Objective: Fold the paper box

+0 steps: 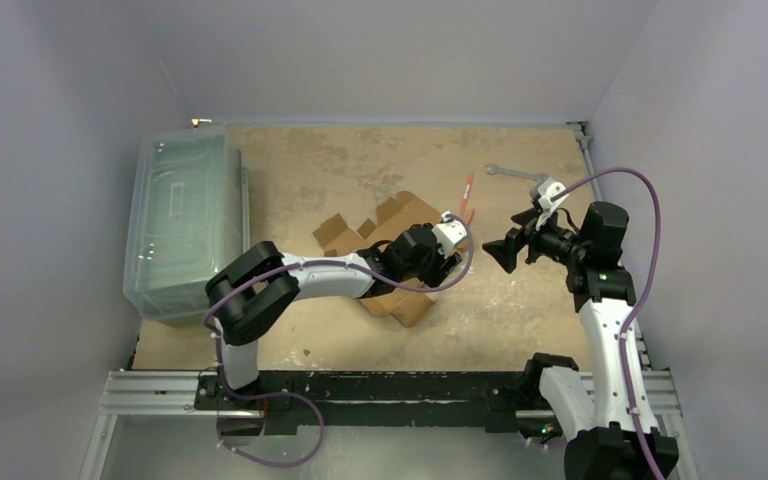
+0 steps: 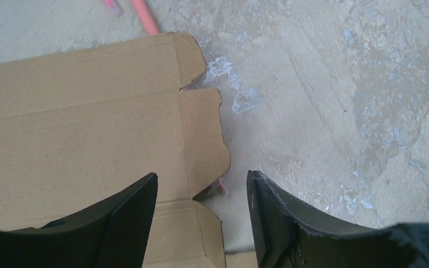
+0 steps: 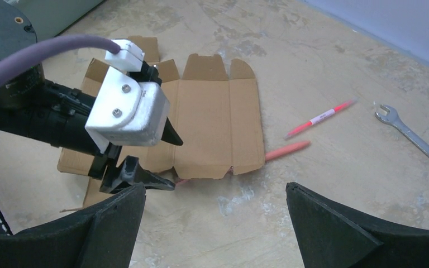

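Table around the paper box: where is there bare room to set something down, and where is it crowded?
Bare table lies beyond the paper box, between the clear bin and the wrench. Another free patch lies between the box and the arms' base rail. Crowded: right of the box, where the pens, left gripper and right gripper gather.

Flat paper box (image 3: 215,111) beside left gripper (image 3: 177,163)

Box (image 2: 78,128): matt brown corrugated cardboard. Table (image 2: 341,111): rough, scuffed, patchy finish. Wrench (image 3: 413,137): bright bare metal. Bin (image 1: 185,220): clear glossy plastic. Pen (image 3: 318,118): smooth plastic.
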Available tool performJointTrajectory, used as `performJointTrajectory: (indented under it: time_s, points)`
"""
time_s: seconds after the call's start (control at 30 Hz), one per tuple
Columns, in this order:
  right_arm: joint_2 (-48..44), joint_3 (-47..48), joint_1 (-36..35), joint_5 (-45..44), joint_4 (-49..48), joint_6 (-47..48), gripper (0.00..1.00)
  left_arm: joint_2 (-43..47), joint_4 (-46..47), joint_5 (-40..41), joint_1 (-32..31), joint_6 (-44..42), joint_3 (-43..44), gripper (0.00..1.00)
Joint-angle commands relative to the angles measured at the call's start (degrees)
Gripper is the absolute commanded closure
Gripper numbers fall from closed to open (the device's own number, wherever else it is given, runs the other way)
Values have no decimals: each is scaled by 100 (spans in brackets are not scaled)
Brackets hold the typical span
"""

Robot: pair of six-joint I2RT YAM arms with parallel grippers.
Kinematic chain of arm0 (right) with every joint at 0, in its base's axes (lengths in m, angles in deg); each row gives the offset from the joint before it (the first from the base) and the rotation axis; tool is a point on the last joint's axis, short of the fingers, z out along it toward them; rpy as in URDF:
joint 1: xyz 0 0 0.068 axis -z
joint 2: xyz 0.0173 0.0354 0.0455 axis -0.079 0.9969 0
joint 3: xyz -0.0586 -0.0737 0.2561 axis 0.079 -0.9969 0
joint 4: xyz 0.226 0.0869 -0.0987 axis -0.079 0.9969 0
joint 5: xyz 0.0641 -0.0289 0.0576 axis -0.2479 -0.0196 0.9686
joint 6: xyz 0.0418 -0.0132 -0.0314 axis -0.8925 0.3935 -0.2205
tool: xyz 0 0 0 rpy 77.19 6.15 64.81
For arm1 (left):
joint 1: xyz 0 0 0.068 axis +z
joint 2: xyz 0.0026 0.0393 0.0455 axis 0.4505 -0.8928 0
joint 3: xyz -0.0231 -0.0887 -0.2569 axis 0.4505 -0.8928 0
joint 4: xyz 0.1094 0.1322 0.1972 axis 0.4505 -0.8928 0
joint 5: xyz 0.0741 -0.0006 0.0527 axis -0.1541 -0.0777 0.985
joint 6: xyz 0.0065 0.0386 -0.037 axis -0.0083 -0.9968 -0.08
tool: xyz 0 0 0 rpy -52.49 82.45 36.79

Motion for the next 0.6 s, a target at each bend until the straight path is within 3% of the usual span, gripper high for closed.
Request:
performJointTrajectory:
  time_s: [0.0,0.23,0.43,0.57]
  points:
    - [-35,-11,29,68,-222,-90,1,-193,639,203,-98,-213,258,42]
    - [-26,-17,30,41,-223,-96,1,-440,923,458,-97,-272,248,66]
    - [-17,-20,25,23,-224,-91,1,-332,1106,673,-97,-266,68,100]
    - [-9,-24,30,14,-223,-90,1,-35,1309,1061,-89,-222,-246,100]
